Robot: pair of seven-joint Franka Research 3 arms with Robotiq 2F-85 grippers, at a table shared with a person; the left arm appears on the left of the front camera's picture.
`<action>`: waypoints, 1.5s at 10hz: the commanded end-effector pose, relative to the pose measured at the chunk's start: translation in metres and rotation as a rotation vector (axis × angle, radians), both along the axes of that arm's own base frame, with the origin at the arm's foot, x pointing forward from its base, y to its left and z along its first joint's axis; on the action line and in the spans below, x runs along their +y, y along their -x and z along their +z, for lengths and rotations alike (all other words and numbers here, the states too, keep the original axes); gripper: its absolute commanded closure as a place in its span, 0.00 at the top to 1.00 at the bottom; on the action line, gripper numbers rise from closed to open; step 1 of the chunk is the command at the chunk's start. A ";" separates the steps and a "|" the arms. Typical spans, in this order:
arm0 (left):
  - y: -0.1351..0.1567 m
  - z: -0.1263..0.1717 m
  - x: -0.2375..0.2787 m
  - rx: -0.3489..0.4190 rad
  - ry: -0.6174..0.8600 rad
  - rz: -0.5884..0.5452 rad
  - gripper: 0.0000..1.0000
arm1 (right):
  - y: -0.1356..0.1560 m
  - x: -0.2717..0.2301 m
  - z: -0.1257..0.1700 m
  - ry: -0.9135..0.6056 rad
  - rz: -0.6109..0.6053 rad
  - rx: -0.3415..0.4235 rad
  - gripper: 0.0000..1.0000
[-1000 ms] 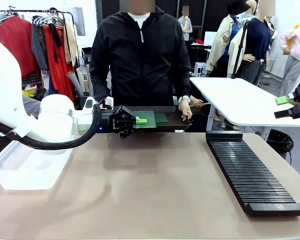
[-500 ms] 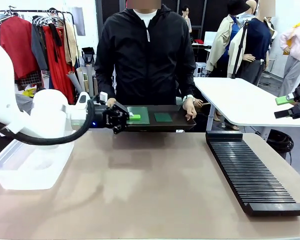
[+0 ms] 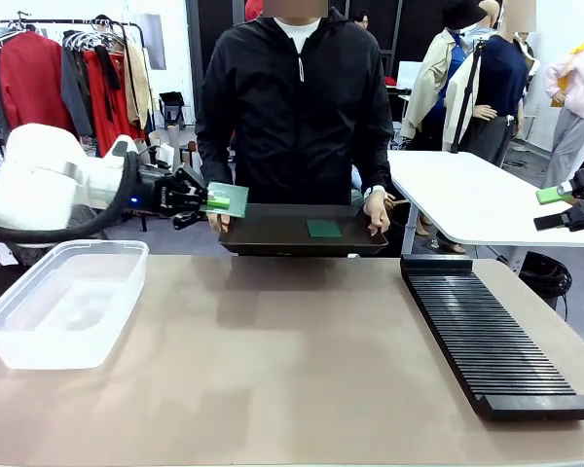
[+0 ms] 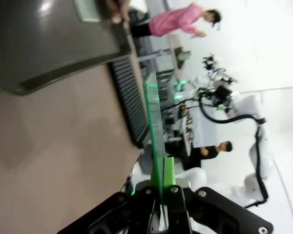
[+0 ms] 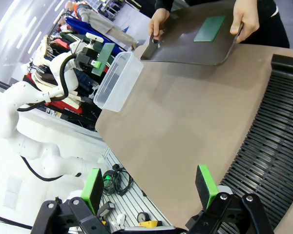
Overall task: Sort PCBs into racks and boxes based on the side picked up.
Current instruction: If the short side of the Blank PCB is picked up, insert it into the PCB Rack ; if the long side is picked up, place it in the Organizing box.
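The left gripper (image 3: 202,202) clamps a green PCB (image 3: 226,199) by one edge, its green pads (image 4: 169,169) pressed against both faces of the board. In the left wrist view the same gripper (image 4: 162,176) rises from the bottom edge, and the PCB (image 4: 154,117) stands out from it as a thin edge-on strip. The board hangs in the air, clear of the table (image 3: 292,379), just beside the left end of a shallow black tray (image 3: 273,235).

A person in a black jacket (image 3: 292,107) stands at the far side and holds that tray level with both hands, one hand (image 3: 377,212) at its right end and the other hand (image 3: 219,222) at its left end, close to the lifted board. A second PCB (image 3: 323,228) lies flat on the tray, right of its middle.

Below and to the left of the gripper, the clear plastic tub (image 3: 63,304) sits on the table's left side. The long black slotted rack (image 3: 487,336) runs along the right side, well apart from the tub.

At the far right, the right gripper (image 3: 553,207) hangs above the level of the table. In its own wrist view, this gripper (image 5: 149,187) is spread wide, with nothing between its fingers.
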State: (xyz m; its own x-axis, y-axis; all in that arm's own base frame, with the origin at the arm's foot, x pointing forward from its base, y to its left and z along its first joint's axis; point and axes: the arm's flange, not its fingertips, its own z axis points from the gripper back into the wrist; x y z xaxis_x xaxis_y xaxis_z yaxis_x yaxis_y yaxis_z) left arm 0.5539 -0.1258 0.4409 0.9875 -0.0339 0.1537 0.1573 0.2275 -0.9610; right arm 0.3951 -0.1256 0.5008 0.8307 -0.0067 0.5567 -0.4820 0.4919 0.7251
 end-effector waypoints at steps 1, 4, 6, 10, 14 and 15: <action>-0.008 0.029 0.028 0.061 -0.182 -0.096 0.00 | 0.001 0.000 0.002 0.001 -0.001 0.003 1.00; -0.005 0.060 0.078 0.062 -0.506 -0.105 0.00 | 0.001 0.000 0.002 0.001 -0.001 0.003 1.00; 0.004 0.068 0.110 0.098 -0.732 -0.073 0.00 | 0.001 0.000 0.002 0.001 -0.001 0.003 1.00; 0.029 0.064 0.145 0.092 -1.001 -0.006 0.00 | 0.001 0.000 0.002 0.001 -0.001 0.003 1.00; 0.038 0.039 0.163 0.019 -0.958 0.039 0.00 | 0.001 0.000 0.002 0.001 -0.001 0.003 1.00; 0.041 0.028 0.168 0.024 -0.952 0.044 0.00 | 0.001 0.000 0.002 0.001 -0.001 0.003 1.00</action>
